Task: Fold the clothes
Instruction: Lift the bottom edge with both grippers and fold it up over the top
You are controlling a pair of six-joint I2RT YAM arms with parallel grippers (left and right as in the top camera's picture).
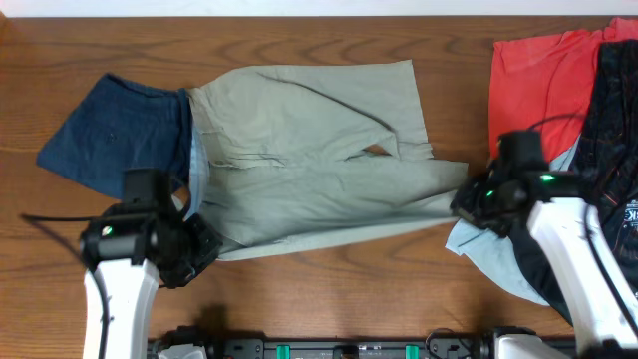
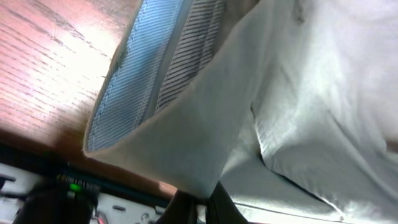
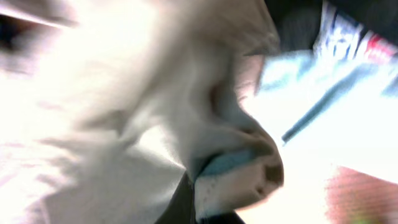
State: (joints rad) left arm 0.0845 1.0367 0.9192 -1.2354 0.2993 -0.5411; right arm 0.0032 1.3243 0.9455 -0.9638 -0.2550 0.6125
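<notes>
Both left claw (image 1: 197, 247) and right claw (image 1: 467, 205) clench wrinkled pale-green trousers (image 1: 309, 150) by opposite ends.

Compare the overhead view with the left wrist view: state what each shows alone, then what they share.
Only overhead: the blue garment, the red shirt, the right pincer holding the far end of the pants, and the pants' full outline. Only left wrist: the stripes on the lining and the fabric edge pinched in the left pincer. Both: the pants, the left pincer and the table.
</notes>
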